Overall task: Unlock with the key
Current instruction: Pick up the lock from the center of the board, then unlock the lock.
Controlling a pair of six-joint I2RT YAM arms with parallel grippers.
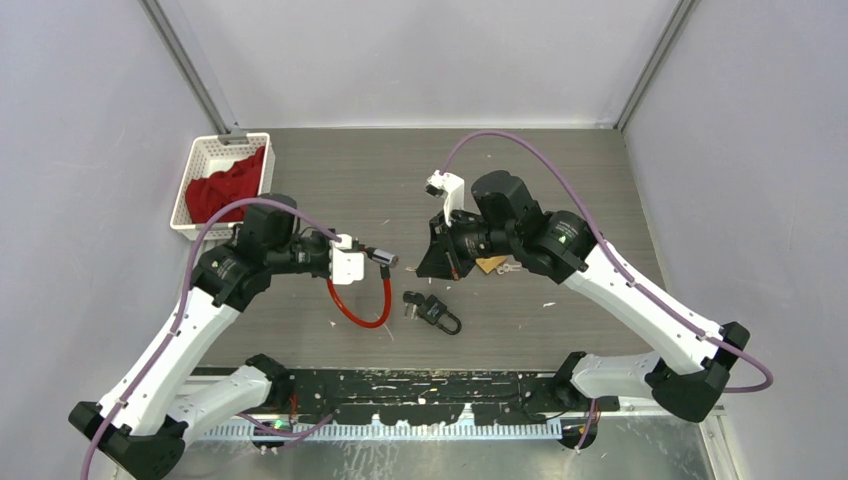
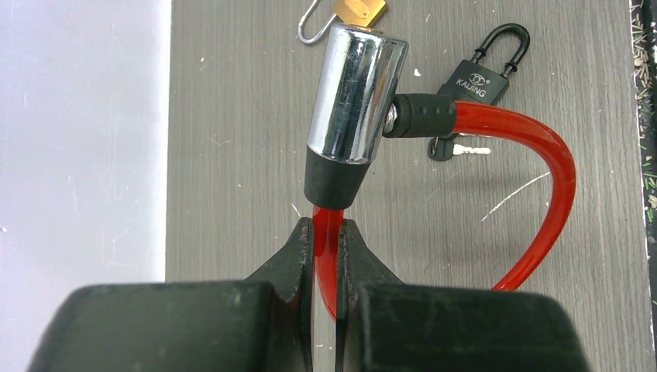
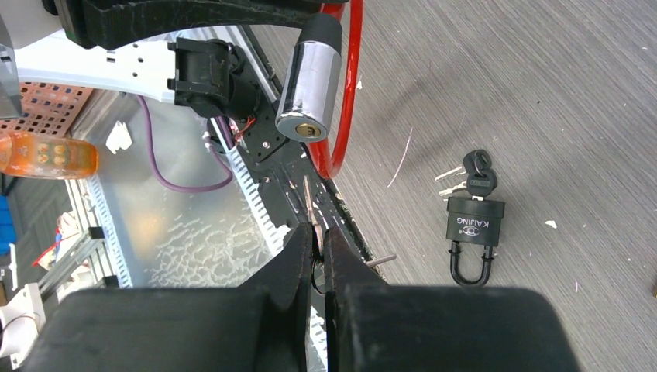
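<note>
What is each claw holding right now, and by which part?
Left claw pinches the red cable lock by its cable, just below the chrome cylinder. Right claw grips a key by its head end, blade sticking out.

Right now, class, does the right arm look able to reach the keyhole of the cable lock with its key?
Probably yes. The left gripper holds the cable lock raised, its keyhole facing the right gripper, whose key points toward it across an open gap; nothing lies between them.
</note>
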